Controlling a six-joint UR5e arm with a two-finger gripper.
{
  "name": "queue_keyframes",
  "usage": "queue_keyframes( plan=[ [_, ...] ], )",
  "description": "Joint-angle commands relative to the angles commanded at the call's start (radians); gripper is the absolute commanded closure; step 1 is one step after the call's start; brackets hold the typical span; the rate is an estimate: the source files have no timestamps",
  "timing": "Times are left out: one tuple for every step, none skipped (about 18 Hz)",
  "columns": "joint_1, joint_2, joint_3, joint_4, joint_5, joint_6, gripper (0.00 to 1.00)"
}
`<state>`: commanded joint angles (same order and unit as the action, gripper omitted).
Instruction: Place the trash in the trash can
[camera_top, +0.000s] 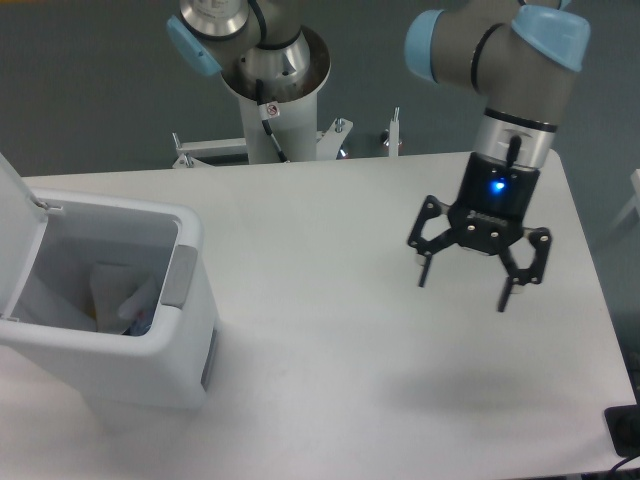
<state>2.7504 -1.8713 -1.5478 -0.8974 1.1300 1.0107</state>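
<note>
1. One pincer (465, 289) is in view, black with a blue light on its body; its two fingers are spread wide, point down, and hold nothing above the worktop (330, 330).
2. One trash can (110, 350) stands far to the pincer's left in the picture, at the worktop's opposite edge. It is a white plastic bin, rectangular with rounded corners, with a grey latch panel (178, 275) on the wall facing the pincer.
3. Its white lid (15, 235) is hinged up on the side farthest from the pincer, so the bin is open.
4. Inside the bin lies the trash (125, 300): pale crumpled material with a small bluish-dark spot low in the pile. I cannot count separate pieces or tell wrapper from bottle.
5. The worktop is smooth, matte and white, with rounded corners.
6. One arm carries the pincer: grey tubes with light-blue joint caps.
</note>
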Motion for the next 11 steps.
queue_keyframes(
  plan=[
    [0.000,-0.005,0.000,0.000,0.035,0.021,0.00],
    [0.000,-0.005,-0.005,-0.002,0.078,0.049,0.00],
    [-0.002,-0.005,-0.008,-0.003,0.114,0.084,0.00],
    [-0.005,-0.006,-0.009,-0.009,0.167,0.119,0.00],
    [-0.008,-0.008,-0.009,-0.020,0.201,0.132,0.00],
    [-0.009,-0.012,-0.012,-0.029,0.217,0.147,0.00],
    [-0.009,-0.015,-0.017,-0.044,0.220,0.175,0.00],
    [-0.011,-0.015,-0.020,-0.082,0.240,0.215,0.00],
    [-0.012,-0.022,-0.011,-0.142,0.316,0.235,0.00],
    [-0.017,-0.031,-0.005,-0.182,0.359,0.247,0.00],
    [-0.028,-0.041,0.003,-0.208,0.394,0.264,0.00]
  ],
)
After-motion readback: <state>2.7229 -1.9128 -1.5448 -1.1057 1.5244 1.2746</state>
